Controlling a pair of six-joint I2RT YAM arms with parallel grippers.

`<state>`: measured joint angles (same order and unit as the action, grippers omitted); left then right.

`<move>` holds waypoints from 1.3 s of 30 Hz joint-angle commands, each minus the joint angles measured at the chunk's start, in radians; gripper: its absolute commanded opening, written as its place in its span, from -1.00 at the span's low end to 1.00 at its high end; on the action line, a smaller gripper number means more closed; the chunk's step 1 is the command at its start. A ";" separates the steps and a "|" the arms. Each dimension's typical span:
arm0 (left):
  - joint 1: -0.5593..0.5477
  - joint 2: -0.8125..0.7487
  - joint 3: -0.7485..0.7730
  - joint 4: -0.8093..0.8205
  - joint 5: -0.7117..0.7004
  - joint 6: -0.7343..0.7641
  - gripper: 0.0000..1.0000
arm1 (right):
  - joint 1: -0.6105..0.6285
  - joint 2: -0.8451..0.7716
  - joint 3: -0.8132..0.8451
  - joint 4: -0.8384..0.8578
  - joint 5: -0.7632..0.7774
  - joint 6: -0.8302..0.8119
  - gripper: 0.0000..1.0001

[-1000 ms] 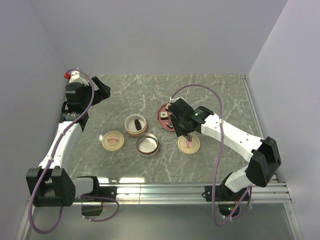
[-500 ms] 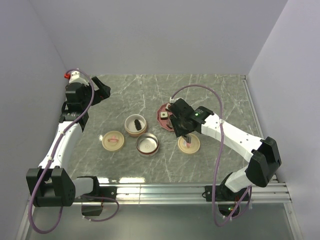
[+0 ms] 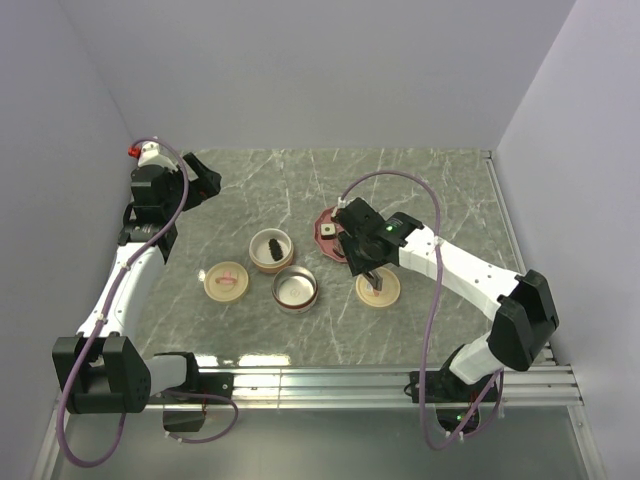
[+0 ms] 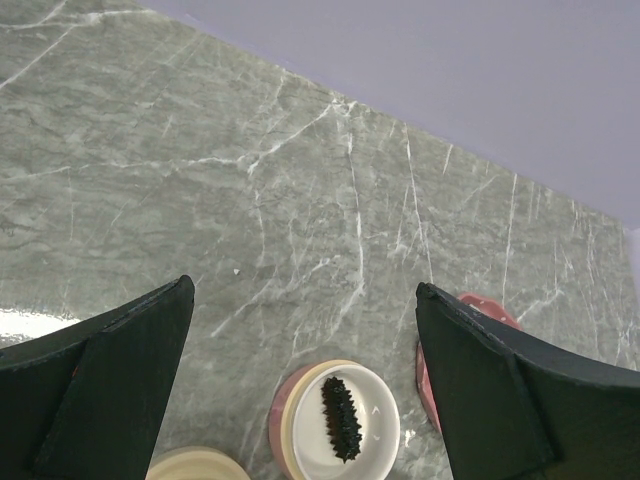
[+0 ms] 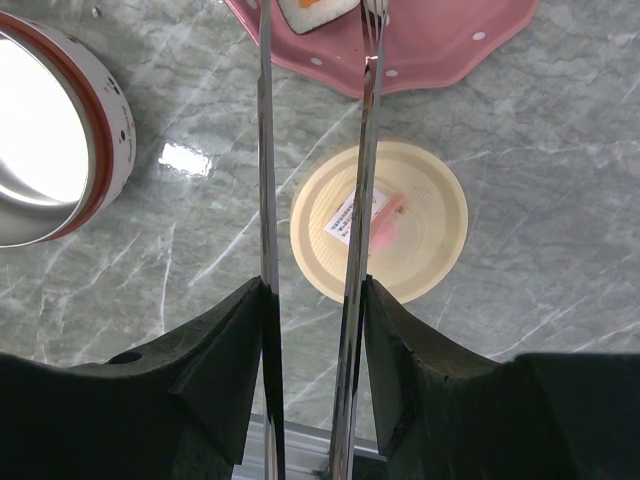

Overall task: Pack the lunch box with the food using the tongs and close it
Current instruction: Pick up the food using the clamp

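Note:
My right gripper (image 5: pixel 315 290) is shut on the tongs (image 5: pixel 265 150), one thin metal arm pressed against each finger. The tongs' arms stand apart, their tips over the near rim of the red plate (image 5: pixel 440 40). A piece of food (image 5: pixel 308 8) with a white and orange centre lies on that plate between the tips. In the top view this gripper (image 3: pixel 365 260) hovers between the plate (image 3: pixel 322 216) and a cream lid (image 3: pixel 378 290). A pink-sided lunch box bowl (image 4: pixel 290 420) holds a dark spiky piece (image 4: pixel 342 418). My left gripper (image 4: pixel 302 300) is open, high at the back left (image 3: pixel 208 180).
A round metal lunch box tier with a red rim (image 3: pixel 295 288) stands in front of the bowl (image 3: pixel 270 250). A second cream lid (image 3: pixel 226 282) lies to its left. The metal rail runs along the table's near edge (image 3: pixel 330 378), and walls close in the back and sides.
The right gripper with the tongs has barely moved. The left arm has not moved.

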<state>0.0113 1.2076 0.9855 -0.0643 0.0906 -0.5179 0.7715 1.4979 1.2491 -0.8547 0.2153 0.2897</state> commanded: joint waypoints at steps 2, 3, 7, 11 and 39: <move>-0.004 -0.003 -0.013 0.047 0.012 -0.013 0.99 | 0.002 -0.005 0.001 0.002 -0.008 -0.011 0.00; -0.004 -0.005 -0.015 0.047 0.012 -0.014 0.99 | 0.002 -0.002 0.003 -0.001 -0.013 -0.012 0.00; -0.004 -0.003 -0.015 0.050 0.012 -0.013 0.99 | 0.005 0.001 0.006 -0.007 -0.021 -0.015 0.00; -0.005 -0.003 -0.016 0.050 0.009 -0.014 0.99 | 0.005 -0.002 0.007 -0.012 -0.017 -0.017 0.01; -0.005 -0.003 -0.019 0.052 0.001 -0.014 0.99 | 0.012 0.084 -0.002 -0.046 0.015 0.000 0.00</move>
<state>0.0113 1.2076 0.9703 -0.0563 0.0898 -0.5190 0.7765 1.5631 1.2484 -0.8871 0.2020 0.2832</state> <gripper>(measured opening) 0.995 0.503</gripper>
